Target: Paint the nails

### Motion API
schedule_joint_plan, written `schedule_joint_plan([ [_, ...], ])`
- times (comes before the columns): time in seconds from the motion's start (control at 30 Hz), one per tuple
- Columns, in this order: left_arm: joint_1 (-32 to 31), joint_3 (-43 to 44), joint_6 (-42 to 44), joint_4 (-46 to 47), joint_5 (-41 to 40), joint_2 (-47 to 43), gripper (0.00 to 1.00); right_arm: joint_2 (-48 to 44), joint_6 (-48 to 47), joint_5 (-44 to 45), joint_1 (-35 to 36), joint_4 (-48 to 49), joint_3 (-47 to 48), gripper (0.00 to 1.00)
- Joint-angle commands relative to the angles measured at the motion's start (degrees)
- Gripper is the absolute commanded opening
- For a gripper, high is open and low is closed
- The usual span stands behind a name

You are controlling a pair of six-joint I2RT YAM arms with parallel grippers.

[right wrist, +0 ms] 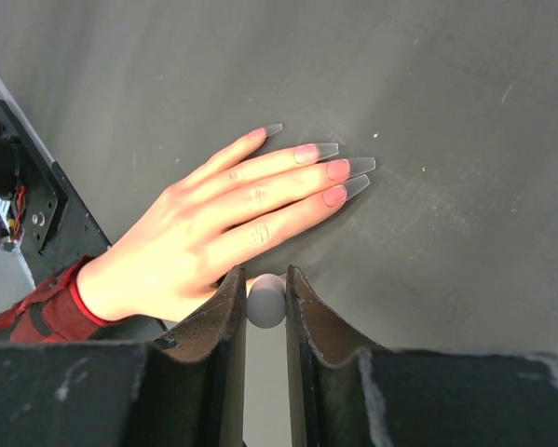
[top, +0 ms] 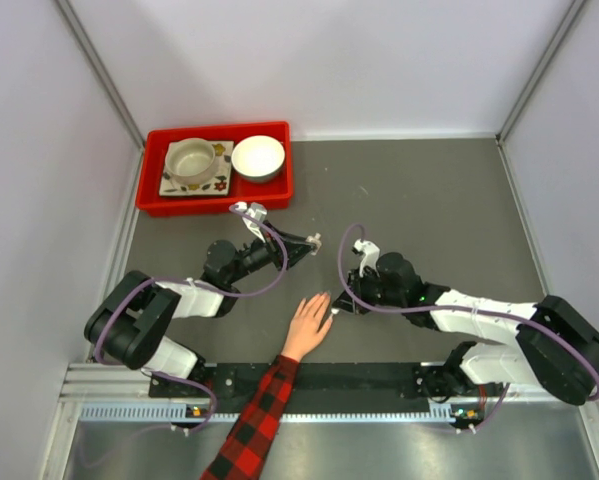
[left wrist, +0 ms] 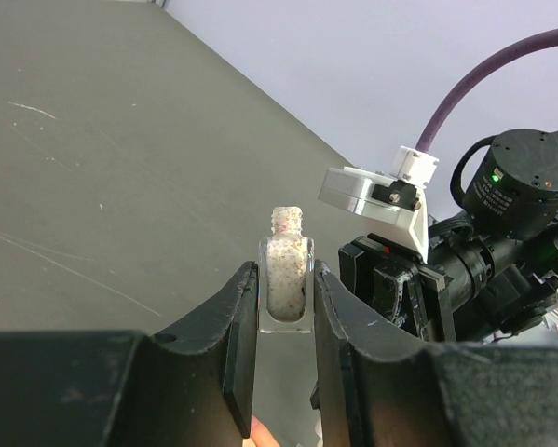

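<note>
A light-skinned human hand (top: 307,325) in a red-and-black plaid sleeve (top: 254,425) lies flat, palm down, on the grey table (top: 429,200). It sits at six o'clock in the top view, between the two arms, with its fingers aimed toward one o'clock. The long, pale, translucent nails (right wrist: 351,168) rest on the tabletop at the fingertips, pink near their bases.

The left gripper (left wrist: 285,279) is clamped on a small clear glass bottle (left wrist: 286,251). The bottle is held roughly level between the fingers, uncapped, and holds something pale and speckled. From above, this gripper (top: 309,243) hovers at twelve o'clock from the hand, apart from it.

The right gripper (right wrist: 265,279) is closed around a small white round-topped piece (right wrist: 266,300). Its wrist camera shows that piece right at the edge of the hand (right wrist: 213,233), though actual contact cannot be told. In the top view the gripper (top: 335,311) sits just beside the fingers at three o'clock.

A red plastic tray (top: 217,205) at eleven o'clock holds a white bowl (top: 258,157). Beside it is a beige bowl (top: 192,160) on a patterned square plate (top: 169,185).
</note>
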Motion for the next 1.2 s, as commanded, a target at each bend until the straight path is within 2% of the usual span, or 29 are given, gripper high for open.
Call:
schedule_joint_plan([
  [0.0,-0.25,1.88,0.65,14.07,1.15,-1.96,0.00,-0.35,-0.42,-0.50,0.86,2.39,1.78,0.00],
  [0.77,-0.26,2.15,0.38,13.80,1.50,-1.78,0.00,-2.19,1.16,-0.94,0.86,2.21,-0.42,0.00],
  [1.03,-0.26,2.15,0.47,13.45,1.59,-1.87,0.00,-2.19,-0.16,0.73,0.86,-2.87,1.42,0.00],
  [1.17,-0.26,2.24,0.38,13.54,1.41,-1.70,0.00,-2.02,-0.16,0.30,0.86,-2.44,1.60,0.00],
])
